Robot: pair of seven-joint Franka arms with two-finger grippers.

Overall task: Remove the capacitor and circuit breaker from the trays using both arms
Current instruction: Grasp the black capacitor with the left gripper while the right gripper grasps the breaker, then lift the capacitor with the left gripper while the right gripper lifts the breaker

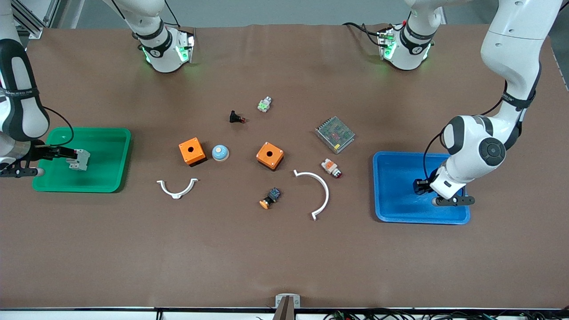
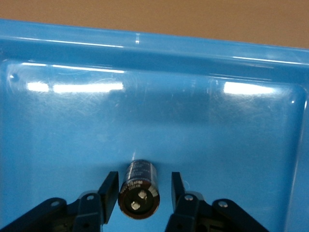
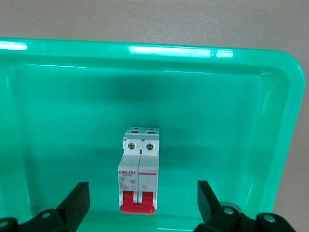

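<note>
The breaker (image 3: 139,170) lies in the green tray (image 1: 111,138) between the spread, non-touching fingers of the right gripper (image 3: 141,203). The capacitor (image 2: 139,190) lies in the blue tray (image 2: 203,125) between the parted fingers of the left gripper (image 2: 144,193), small gaps on both sides. In the front view, the left arm's wrist hides the capacitor in the blue tray.
</note>
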